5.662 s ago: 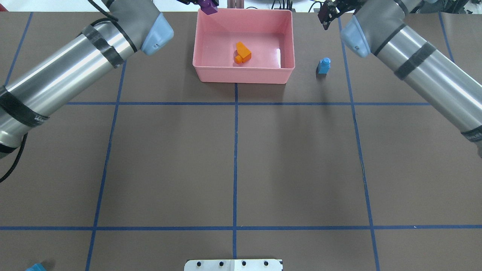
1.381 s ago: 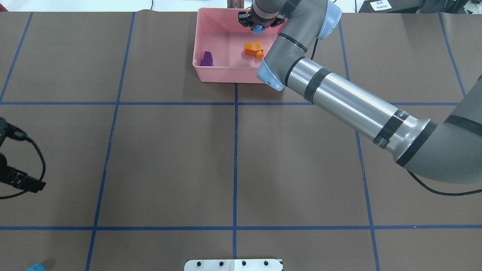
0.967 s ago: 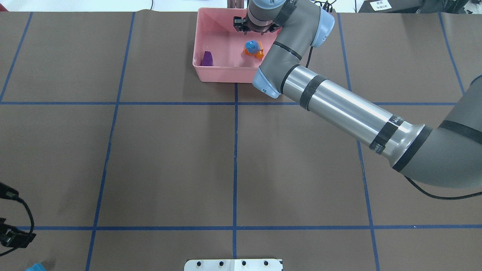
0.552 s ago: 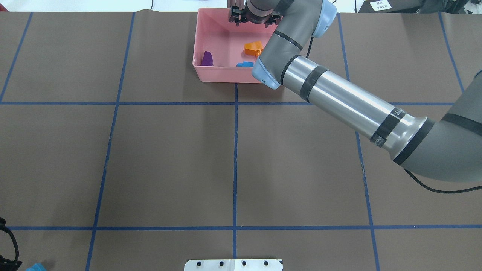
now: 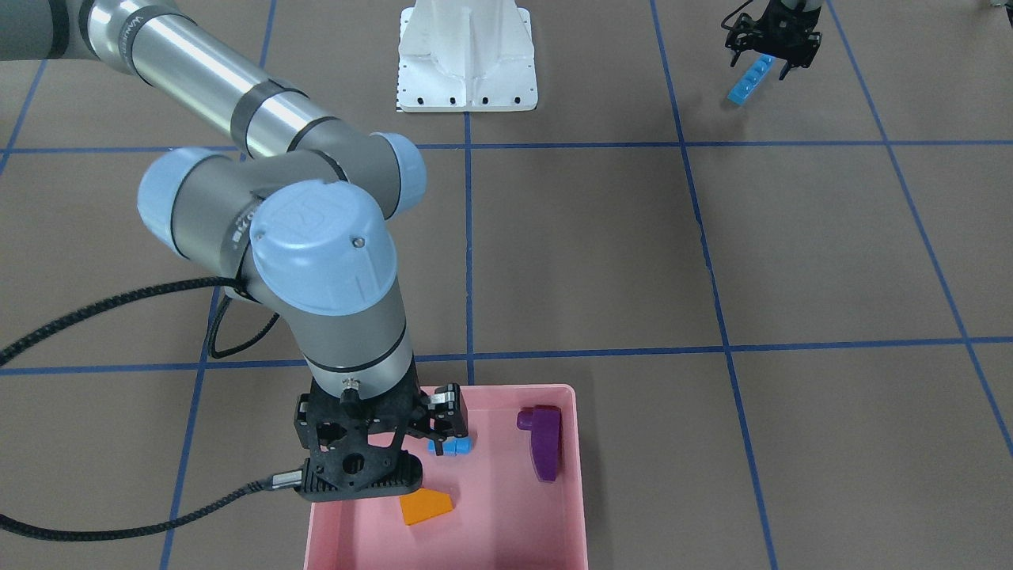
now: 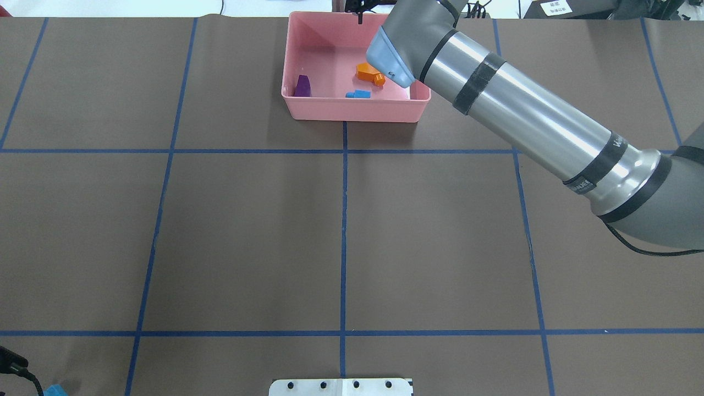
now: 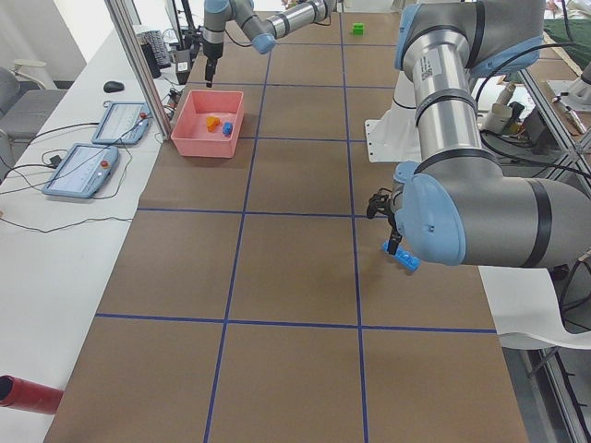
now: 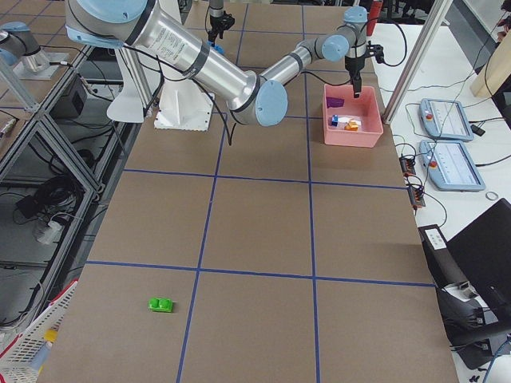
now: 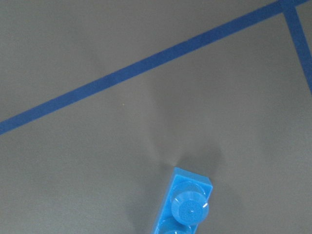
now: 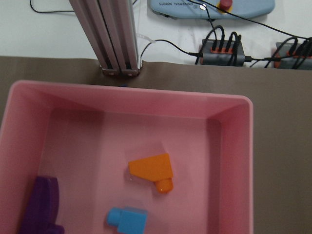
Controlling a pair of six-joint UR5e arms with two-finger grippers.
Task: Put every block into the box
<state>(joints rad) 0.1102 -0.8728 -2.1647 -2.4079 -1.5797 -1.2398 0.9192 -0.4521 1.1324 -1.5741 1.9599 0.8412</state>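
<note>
Right claw (image 5: 376,431): fingers spread, holding nothing, positioned over the pink box (image 5: 580,491). Box contents: small blue cube (image 5: 449,446), orange sloped brick (image 5: 426,505) and purple curved brick (image 5: 544,443), none touching. Left claw (image 5: 764,55): appears spread over one end of the long blue bar (image 5: 749,81), which lies on the bench (image 5: 601,253). Green brick (image 8: 161,304): on the bench, well apart.

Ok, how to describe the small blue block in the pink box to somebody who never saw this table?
Find the pink box at the edge of the table far from the robot. Inside, the small blue block lies toward the wall nearest the robot, close to the orange block. It is the only blue one there and smaller than the purple block.
</note>
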